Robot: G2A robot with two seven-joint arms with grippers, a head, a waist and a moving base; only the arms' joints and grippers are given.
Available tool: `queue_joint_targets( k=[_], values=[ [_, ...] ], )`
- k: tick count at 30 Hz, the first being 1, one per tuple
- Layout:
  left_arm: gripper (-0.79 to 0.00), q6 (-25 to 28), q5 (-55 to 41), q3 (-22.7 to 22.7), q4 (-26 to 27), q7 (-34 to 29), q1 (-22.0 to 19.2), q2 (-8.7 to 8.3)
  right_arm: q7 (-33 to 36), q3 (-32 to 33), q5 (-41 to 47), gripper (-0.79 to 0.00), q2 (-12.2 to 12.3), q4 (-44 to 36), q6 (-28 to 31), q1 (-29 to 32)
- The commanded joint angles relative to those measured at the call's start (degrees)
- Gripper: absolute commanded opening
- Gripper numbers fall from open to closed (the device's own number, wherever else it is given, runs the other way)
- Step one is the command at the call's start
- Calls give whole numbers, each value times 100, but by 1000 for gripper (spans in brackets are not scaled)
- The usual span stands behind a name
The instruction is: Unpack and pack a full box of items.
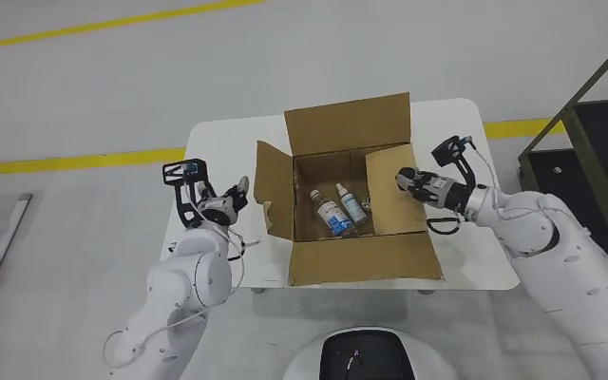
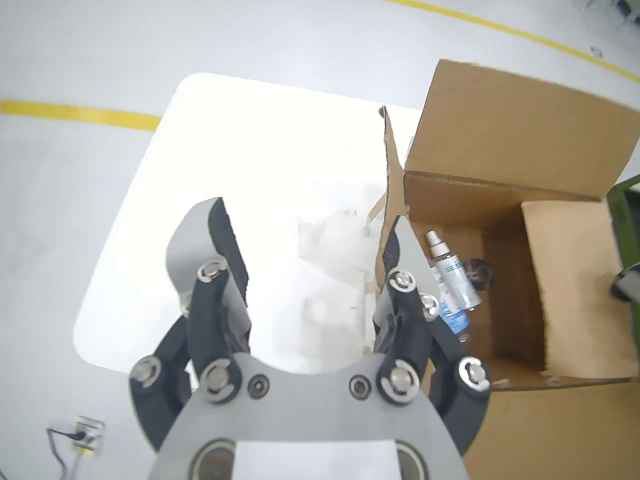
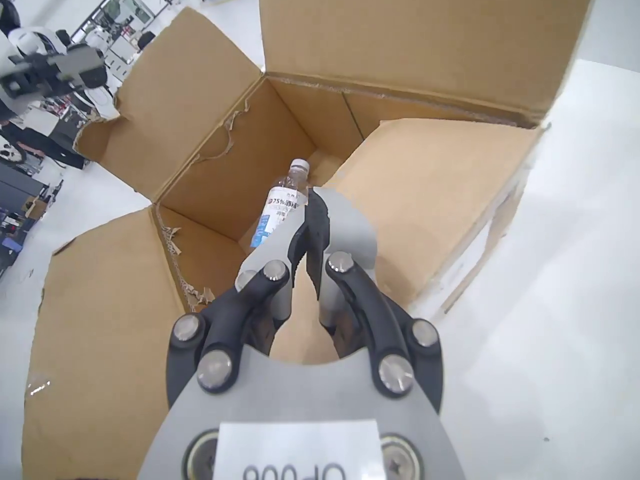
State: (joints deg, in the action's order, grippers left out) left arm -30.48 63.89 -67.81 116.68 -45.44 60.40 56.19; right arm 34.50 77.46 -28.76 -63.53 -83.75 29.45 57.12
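Note:
An open cardboard box (image 1: 366, 256) stands mid-table with three of its flaps spread. On its floor lie two clear bottles with blue labels side by side: a capped bottle (image 1: 328, 211) (image 3: 282, 202) and a spray bottle (image 1: 350, 204) (image 2: 450, 272). My left gripper (image 1: 237, 190) (image 2: 310, 247) is open and holds nothing, just outside the box's left flap (image 2: 392, 187). My right gripper (image 1: 408, 180) (image 3: 306, 212) is shut, with nothing seen between its fingers. It hovers over the right flap (image 3: 440, 202), which leans in over the box.
The white table (image 1: 228, 142) has bare room to the left of the box and a narrower strip to its right (image 3: 575, 252). A dark green metal frame (image 1: 570, 142) stands on the floor beyond the table's right end.

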Motion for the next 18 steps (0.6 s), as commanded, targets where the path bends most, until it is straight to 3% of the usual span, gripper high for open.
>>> queue_joint_targets(
  k=[1,4,10,18],
  values=[
    [-785,404,237,-35,-66,109,190,-20,-227,156,20,-785,17,-53,-32,21],
    [-785,971,989,10,-338,275,380,-64,-716,349,-131,-785,34,-118,-139,135],
    [-785,1323,845,140,-716,611,473,8,-1587,527,-577,-785,28,-21,-703,300],
    [-785,1799,264,646,-1024,874,-165,231,-1707,561,176,-785,-45,680,-1343,-148]
  ],
)
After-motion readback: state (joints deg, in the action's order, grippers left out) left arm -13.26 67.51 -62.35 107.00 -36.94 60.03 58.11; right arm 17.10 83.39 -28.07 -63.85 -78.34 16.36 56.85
